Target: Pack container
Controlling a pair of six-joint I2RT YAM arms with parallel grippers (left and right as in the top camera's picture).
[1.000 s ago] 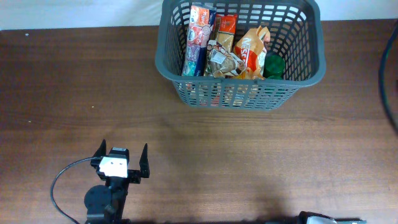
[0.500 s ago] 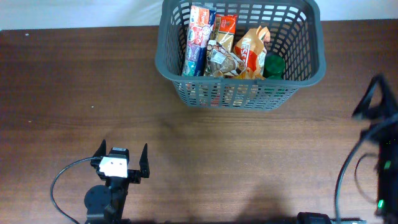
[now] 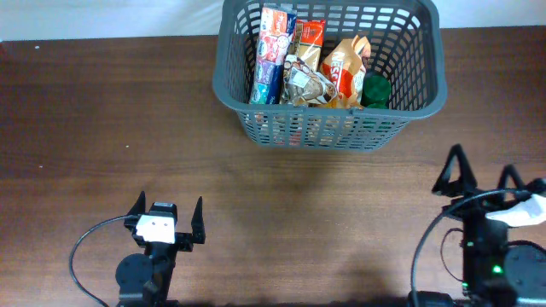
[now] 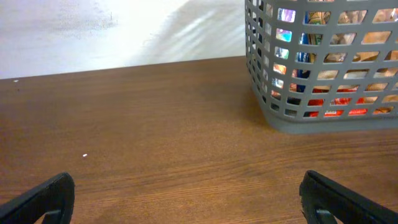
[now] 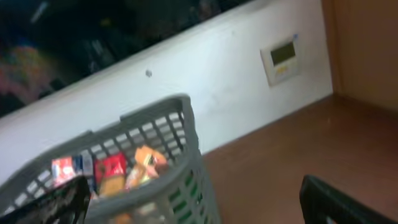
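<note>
Both sets of jaws are spread wide with nothing between them: left gripper (image 3: 169, 205) at the near left, right gripper (image 3: 483, 164) at the near right. The big rectangular dark grey plastic basket (image 3: 341, 132) with lattice sides sits at the far edge of the dark brown wooden table (image 3: 85, 111), right of centre and well apart from both grippers. It holds colourful snack packets (image 3: 299, 60) standing upright and a green round-topped thing (image 3: 375, 89).

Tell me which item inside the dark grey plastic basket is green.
The small round dark green item at the row's right end, beside the orange and white bag; nothing else in the basket is green.
</note>
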